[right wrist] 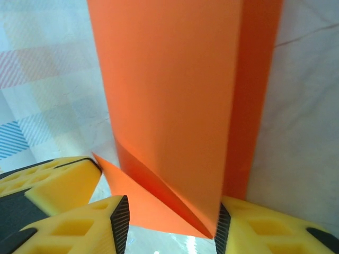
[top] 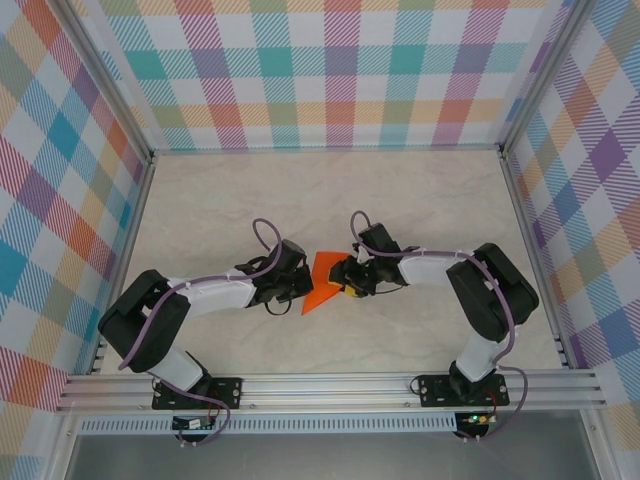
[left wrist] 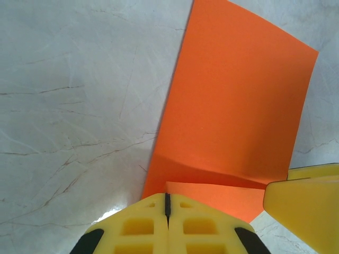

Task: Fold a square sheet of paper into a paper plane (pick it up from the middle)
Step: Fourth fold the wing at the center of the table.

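Square sheet of paper (top: 322,284) sits mid-table, partly folded, with one flap lifted off the surface. Left hand (top: 297,290) at its 9 o'clock is pressed together and looks to be pinching the sheet's edge. Right hand (top: 347,281) at 3 o'clock is spread, with a folded corner between its fingers. I'd call this an early fold. Next move needs the edges lined up, then a firm crease. Table (top: 420,200) is pale, marble-look and probably slick, with pastel plaid walls (top: 340,70) all round.

Plain bright orange on the square sheet of paper (top: 322,282); yellow with black corners on the left gripper (left wrist: 167,203); cream marble with grey veins across the table (top: 330,190); pastel plaid on the walls (top: 330,70).
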Action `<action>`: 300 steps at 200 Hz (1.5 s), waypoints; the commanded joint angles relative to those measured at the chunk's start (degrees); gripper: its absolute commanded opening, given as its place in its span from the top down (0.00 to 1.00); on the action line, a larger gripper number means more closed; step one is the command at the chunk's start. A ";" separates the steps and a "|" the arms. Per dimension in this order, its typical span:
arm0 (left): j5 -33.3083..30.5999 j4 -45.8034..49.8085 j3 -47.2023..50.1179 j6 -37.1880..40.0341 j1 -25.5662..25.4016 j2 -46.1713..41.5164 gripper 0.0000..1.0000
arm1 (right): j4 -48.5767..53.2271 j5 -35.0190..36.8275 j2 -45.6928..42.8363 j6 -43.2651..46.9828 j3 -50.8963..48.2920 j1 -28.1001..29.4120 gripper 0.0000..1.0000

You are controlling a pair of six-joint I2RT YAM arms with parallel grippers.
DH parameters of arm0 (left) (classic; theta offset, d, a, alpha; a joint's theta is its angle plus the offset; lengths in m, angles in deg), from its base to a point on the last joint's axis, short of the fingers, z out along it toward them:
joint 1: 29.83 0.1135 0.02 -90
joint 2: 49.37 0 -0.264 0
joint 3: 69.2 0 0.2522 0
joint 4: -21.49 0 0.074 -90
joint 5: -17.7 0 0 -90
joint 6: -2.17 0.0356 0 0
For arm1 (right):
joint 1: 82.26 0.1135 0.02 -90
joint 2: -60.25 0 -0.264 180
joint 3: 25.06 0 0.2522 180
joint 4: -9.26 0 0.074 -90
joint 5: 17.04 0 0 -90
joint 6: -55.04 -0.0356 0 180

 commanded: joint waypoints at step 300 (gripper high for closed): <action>-6.19 10.34 -2.00 18.01 0.87 -22.84 0.03 | 27.23 13.33 -6.08 -0.79 19.04 1.86 0.97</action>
